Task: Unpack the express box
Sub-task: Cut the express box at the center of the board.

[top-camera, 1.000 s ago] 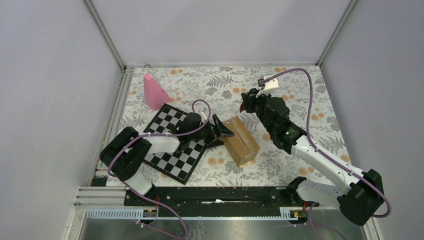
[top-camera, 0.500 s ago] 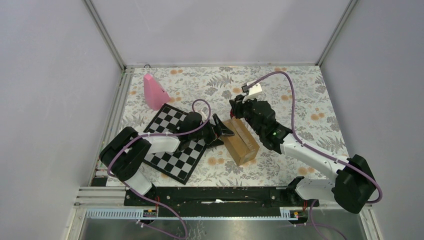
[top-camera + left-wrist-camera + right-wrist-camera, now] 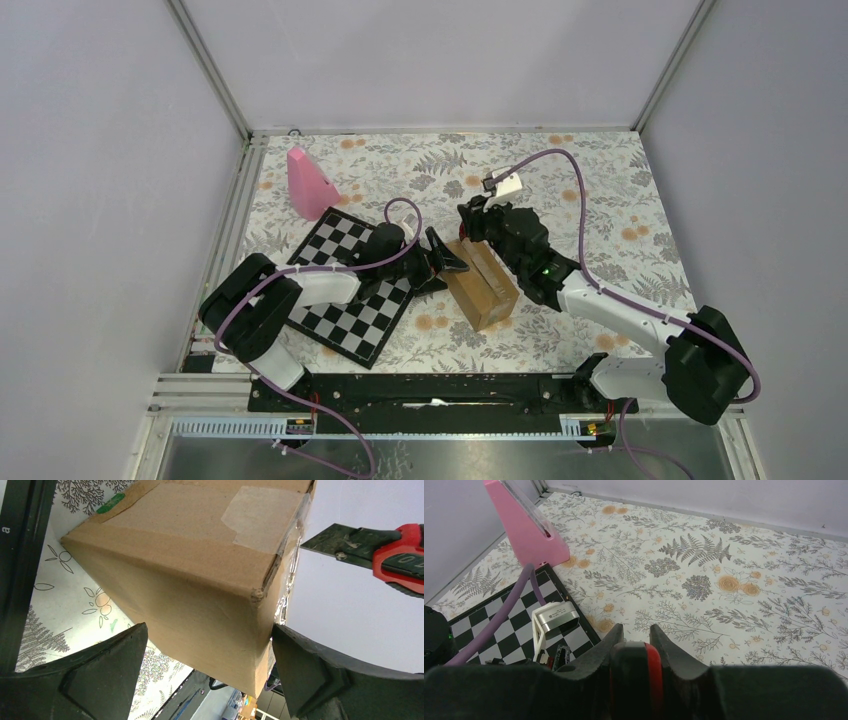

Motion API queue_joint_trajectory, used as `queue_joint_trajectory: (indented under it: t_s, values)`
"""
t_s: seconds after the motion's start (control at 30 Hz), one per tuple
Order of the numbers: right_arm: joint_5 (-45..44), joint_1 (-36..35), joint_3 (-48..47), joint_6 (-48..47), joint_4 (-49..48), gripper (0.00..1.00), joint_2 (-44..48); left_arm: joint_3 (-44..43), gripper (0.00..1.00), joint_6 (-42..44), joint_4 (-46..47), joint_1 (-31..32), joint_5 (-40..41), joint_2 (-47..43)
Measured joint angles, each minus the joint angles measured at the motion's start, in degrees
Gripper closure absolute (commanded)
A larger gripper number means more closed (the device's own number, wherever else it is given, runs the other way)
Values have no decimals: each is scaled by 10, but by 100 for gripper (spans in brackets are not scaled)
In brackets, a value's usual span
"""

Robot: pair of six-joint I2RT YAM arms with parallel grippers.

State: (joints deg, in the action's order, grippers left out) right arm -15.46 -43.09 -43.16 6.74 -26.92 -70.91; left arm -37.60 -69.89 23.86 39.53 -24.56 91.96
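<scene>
The express box (image 3: 482, 283), a small brown taped carton, lies on the floral cloth right of the chessboard. In the left wrist view the box (image 3: 200, 570) fills the middle, with a green mark (image 3: 111, 503) on its upper face. My left gripper (image 3: 450, 262) is open, its jaws astride the box's far-left corner. One finger (image 3: 300, 665) touches the box's edge. My right gripper (image 3: 472, 222) is shut on a red and black utility knife (image 3: 636, 665). The knife's blade (image 3: 345, 542) hangs just beside the box's taped far end.
A black and white chessboard (image 3: 345, 290) lies left of the box, under my left arm. A pink cone-like object (image 3: 308, 183) stands at the back left and also shows in the right wrist view (image 3: 524, 525). The metal frame rail (image 3: 430, 390) runs along the near edge.
My right arm has swung left and down, bringing the knife from the open cloth to the box's far end. My left gripper and the box have not moved.
</scene>
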Motion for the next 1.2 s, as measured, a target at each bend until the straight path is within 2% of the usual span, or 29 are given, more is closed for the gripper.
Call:
queue_joint_trajectory:
  t_s: [1.2]
  values:
    - [-16,-13,16,-6,-33,100,-7,-2,1,-1,-3,0,2,0]
